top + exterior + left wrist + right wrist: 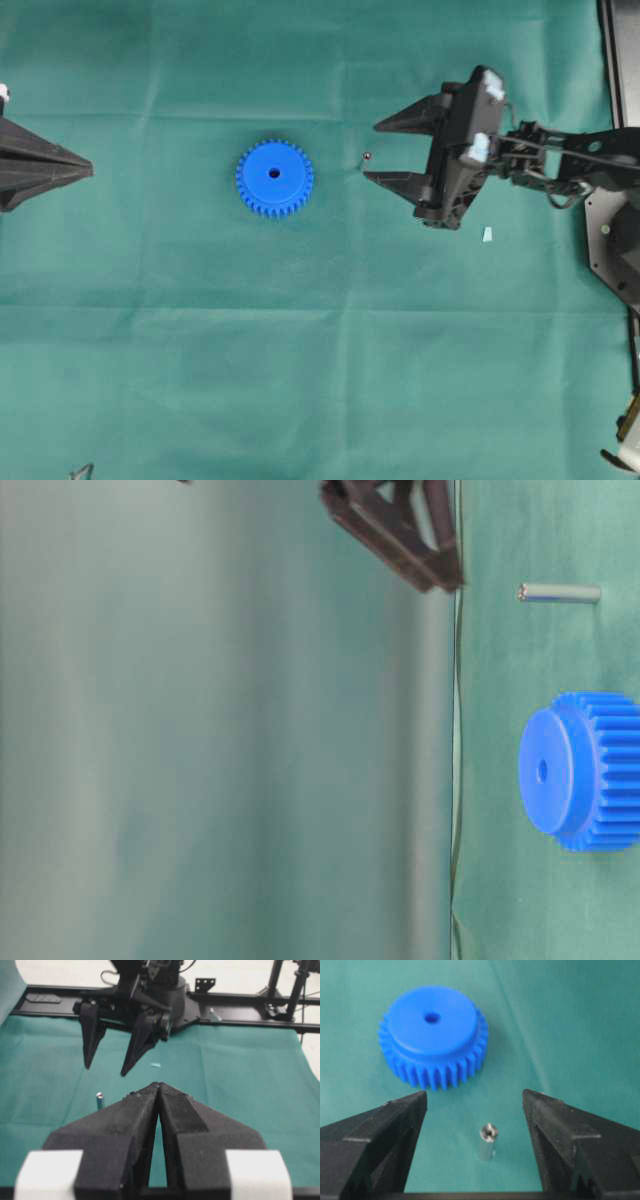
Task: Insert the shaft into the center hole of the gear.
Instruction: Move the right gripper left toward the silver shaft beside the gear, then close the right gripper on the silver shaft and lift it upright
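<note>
Tiny silvery-grey metal shaft (488, 1141) upright on green-clothed bench (300, 380), untouched.
Stands between spread jaws of right end effector (372, 152), just right of bright blue toothed plastic gear (274, 178) with empty dark center hole (274, 173); left end effector (159, 1085) closed, well apart.

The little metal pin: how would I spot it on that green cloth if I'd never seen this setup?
Find the blue gear in the middle of the green cloth. Just toward the open right gripper stands the pin, upright between the spread black fingers. It is silvery and tiny, unlike the pale scrap lying flat farther away.
</note>
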